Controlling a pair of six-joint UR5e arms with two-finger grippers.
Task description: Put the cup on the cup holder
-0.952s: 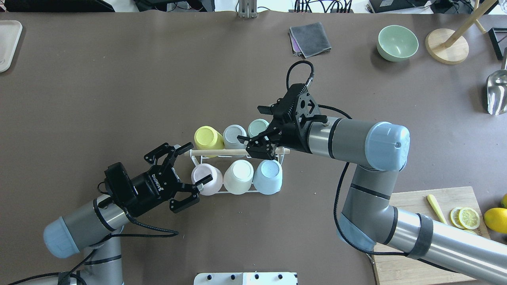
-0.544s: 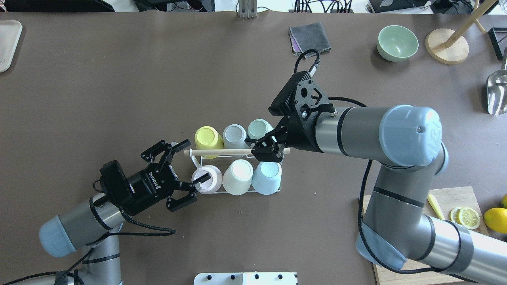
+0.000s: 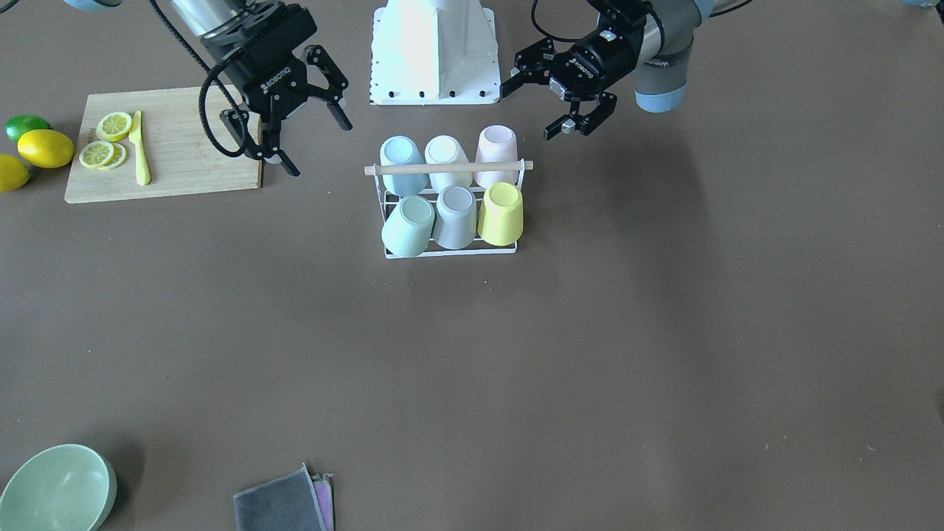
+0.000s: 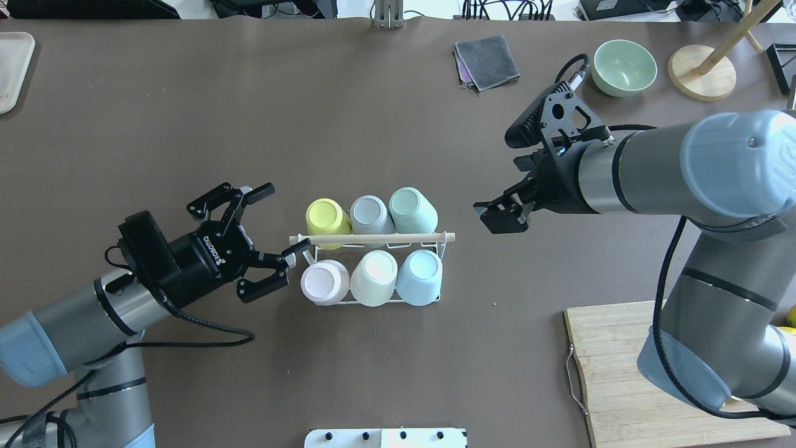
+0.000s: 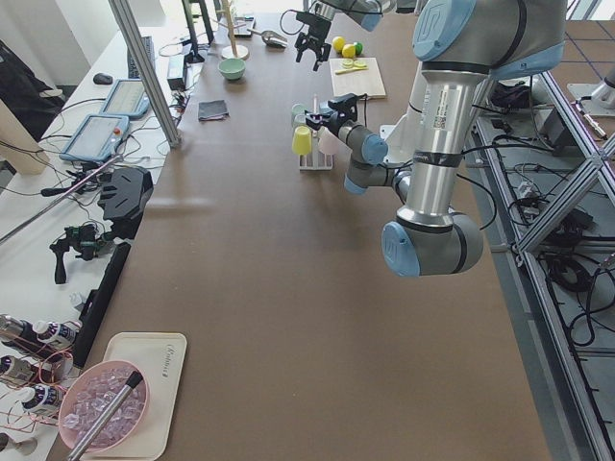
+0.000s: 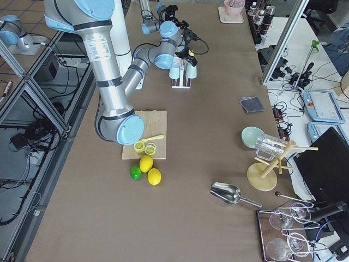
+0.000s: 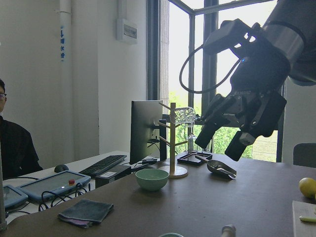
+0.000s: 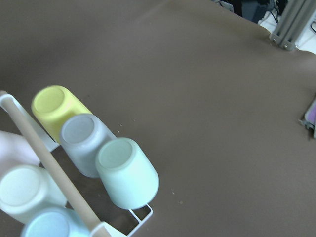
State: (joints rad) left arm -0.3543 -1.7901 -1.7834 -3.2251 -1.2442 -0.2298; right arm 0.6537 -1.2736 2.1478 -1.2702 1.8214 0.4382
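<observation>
- Right gripper [image 3: 317,146], at the upper left of the front-facing view beside the wooden cutting board [image 3: 177,158], hangs with its jaws spread wide and nothing between them. It is well apart from the rack.
- Left gripper [image 3: 535,110], at the upper right of that view, is also spread and empty. It is near the rack's pink-cup end, with no contact visible.
- The cup holder [image 4: 373,238] stands on the brown table just left of centre in the overhead view, with its wooden rod running across the top between two rows of cups.
- Six cups sit upside down on it. In the upper row of the overhead picture are the yellow cup [image 4: 326,218], grey cup [image 4: 370,214] and mint cup [image 4: 411,210]. In the lower row are the pink cup [image 4: 323,281], cream cup [image 4: 373,277] and pale blue cup [image 4: 421,272]. Each leans outward, presumably on a prong, though the prongs are hidden under them.
- I see no loose cup on the table, so placing looks finished and the step in hand is clearing away.
- The next move calls only for drawing both arms clear, with the left fingertips kept off the rod's end so the rack is not nudged.
</observation>
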